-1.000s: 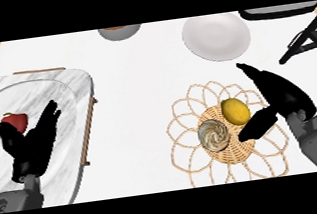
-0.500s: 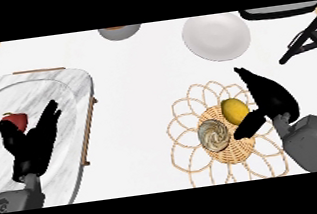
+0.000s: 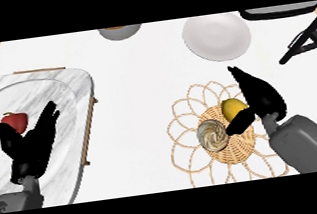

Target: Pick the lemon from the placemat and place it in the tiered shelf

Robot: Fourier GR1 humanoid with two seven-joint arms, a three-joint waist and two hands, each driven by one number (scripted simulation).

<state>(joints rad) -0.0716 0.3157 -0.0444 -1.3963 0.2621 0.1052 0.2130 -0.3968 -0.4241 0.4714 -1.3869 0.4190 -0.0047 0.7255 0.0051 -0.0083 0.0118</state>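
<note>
- We find the right robot hand point(image 3: 258, 97) has closed in on the lemon point(image 3: 234, 108) over the last second: its long fingers now lie along the lemon's right side and the thumb hooks below it, touching. A second ago the same robot hand stood further right of the lemon, thumb apart.
- We judge the grasp as forming but not complete; the fingers are not yet curled round the fruit, so the robot hand is still relaxed-open and the lift is not begun.
- The lemon has not shifted. It sits on the placemat point(image 3: 191, 107), near its centre and just right of a small swirled, glassy disc point(image 3: 213, 134).
- The lemon is smooth, yellow and oval. The placemat is woven wicker, with a dense round core and open looped petals at its rim.
- Above the lemon lies a plain white plate point(image 3: 216, 36), matte and round; a grey bowl point(image 3: 120, 32) sits well left of that plate.
- Far left of the lemon, the left robot hand point(image 3: 31, 144) rests open, fingers up, unchanged, over a marble-patterned oval tray point(image 3: 70, 88) with slim wooden handles; a red glossy pepper point(image 3: 15, 121) lies just beside it.
- A black frame point(image 3: 315, 40) shows at the upper right of the lemon; we cannot confirm it is the tiered shelf.
- The bench point(image 3: 136, 81) is flat and white.
</note>
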